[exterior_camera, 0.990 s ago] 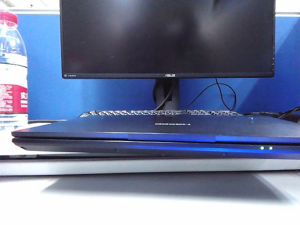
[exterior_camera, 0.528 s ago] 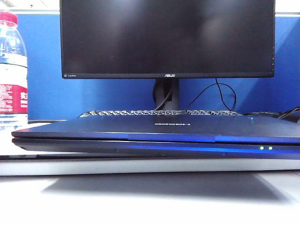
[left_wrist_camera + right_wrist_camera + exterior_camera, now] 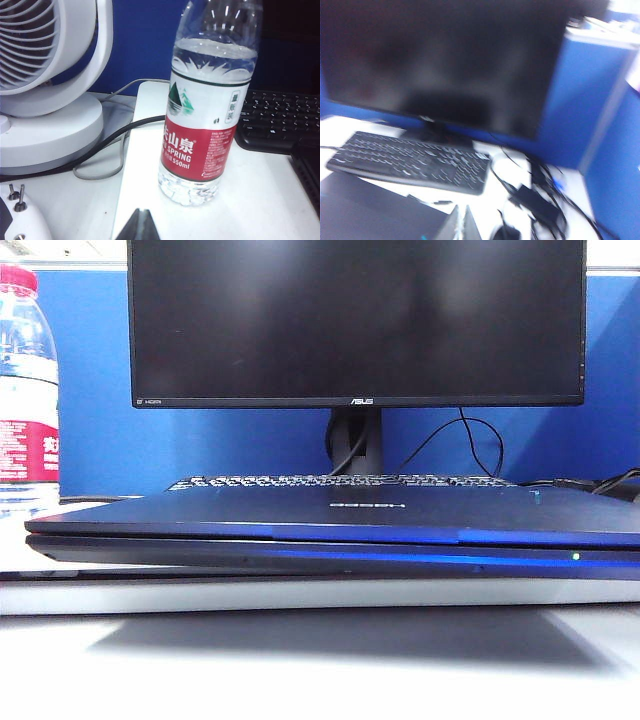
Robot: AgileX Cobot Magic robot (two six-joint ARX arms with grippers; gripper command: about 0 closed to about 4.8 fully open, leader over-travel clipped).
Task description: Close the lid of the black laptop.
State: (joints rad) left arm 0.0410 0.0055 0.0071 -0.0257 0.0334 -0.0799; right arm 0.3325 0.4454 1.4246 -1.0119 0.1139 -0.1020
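The black laptop lies across the exterior view with its lid flat down on the base. The lid's dark blue shell faces up, and one green dot glows on the front edge. Neither gripper shows in that view. In the blurred right wrist view, my right gripper is shut and empty, above and apart from the lid's corner. My left gripper is shut on nothing, over the white table beside a water bottle.
A large ASUS monitor and a separate black keyboard stand behind the laptop. The water bottle is at the far left, with a white fan beside it. Cables, a power adapter and a mouse lie to the right.
One of the two green dots on the laptop's front edge has gone out. The lid stays flat down, and no arm appears in the exterior view.
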